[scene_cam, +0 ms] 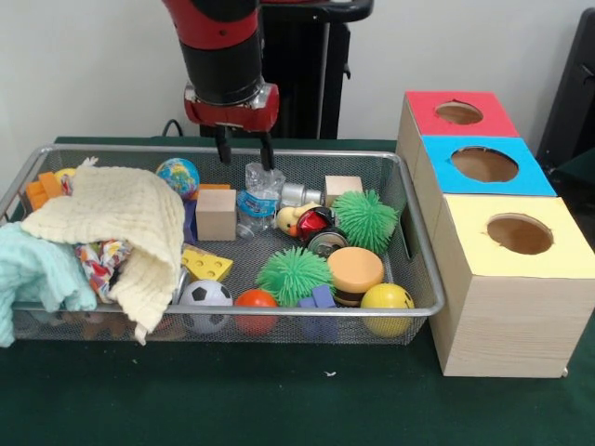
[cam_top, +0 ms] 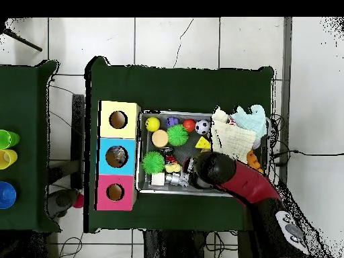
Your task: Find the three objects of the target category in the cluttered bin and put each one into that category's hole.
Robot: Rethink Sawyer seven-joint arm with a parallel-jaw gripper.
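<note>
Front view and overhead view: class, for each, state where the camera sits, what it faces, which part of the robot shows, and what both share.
Front view: across the table, facing the robot; red arm and gripper, fingers open, above the wire basket.
Overhead view: above the table, looking straight down; the arm enters from the bottom right.
Shared: basket, blue-topped box and its hole, cream cloth.

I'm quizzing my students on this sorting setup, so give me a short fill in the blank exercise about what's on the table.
1. The claw hangs over the wire-mesh basket with its fingers ____.
2. The middle box has a ____ top.
3. The cream cloth lies at the end of the basket ____ from the boxes.

Missing words: open; blue; farthest
</note>
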